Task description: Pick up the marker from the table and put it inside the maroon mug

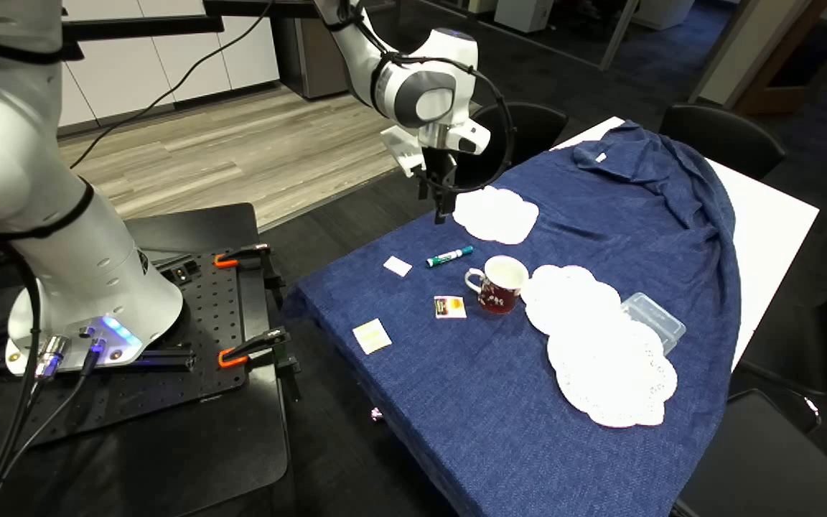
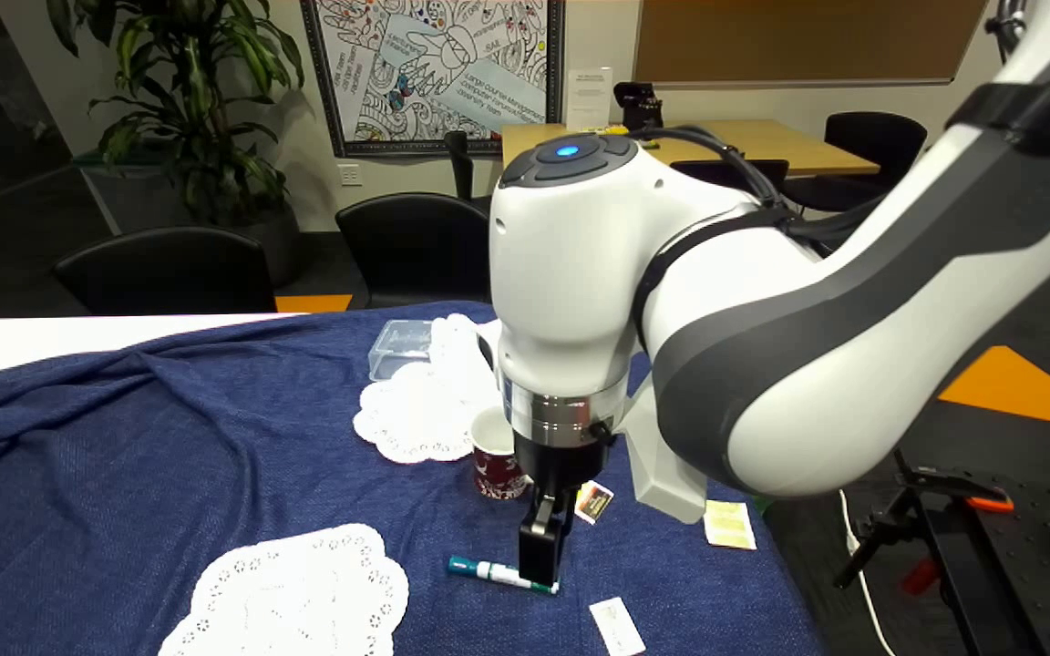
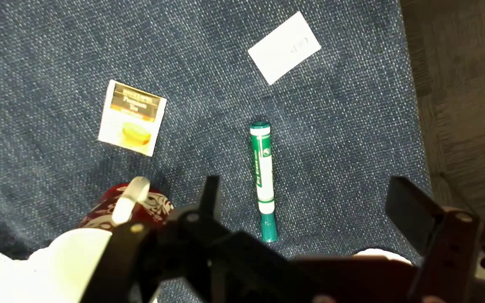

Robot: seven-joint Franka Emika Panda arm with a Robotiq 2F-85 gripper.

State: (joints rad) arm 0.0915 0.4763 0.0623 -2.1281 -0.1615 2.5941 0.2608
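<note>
The marker (image 1: 449, 256), teal-green and white, lies flat on the blue cloth; it also shows in an exterior view (image 2: 499, 573) and in the wrist view (image 3: 265, 176). The maroon mug (image 1: 497, 296) stands upright beside it, its handle towards the robot base side. The mug is partly behind the arm in an exterior view (image 2: 496, 469) and partly behind a finger in the wrist view (image 3: 99, 213). My gripper (image 3: 303, 189) is open and empty above the table. The marker lies below, between the fingers, nearer the mug-side finger. The gripper also shows in both exterior views (image 1: 438, 199) (image 2: 540, 556).
White doilies (image 1: 611, 373) lie beside the mug and another doily (image 1: 496, 215) lies near the gripper. A clear plastic box (image 1: 654, 319) sits by the doilies. A tea packet (image 1: 450, 307), a white packet (image 1: 398, 266) and a yellow packet (image 1: 372, 336) lie on the cloth.
</note>
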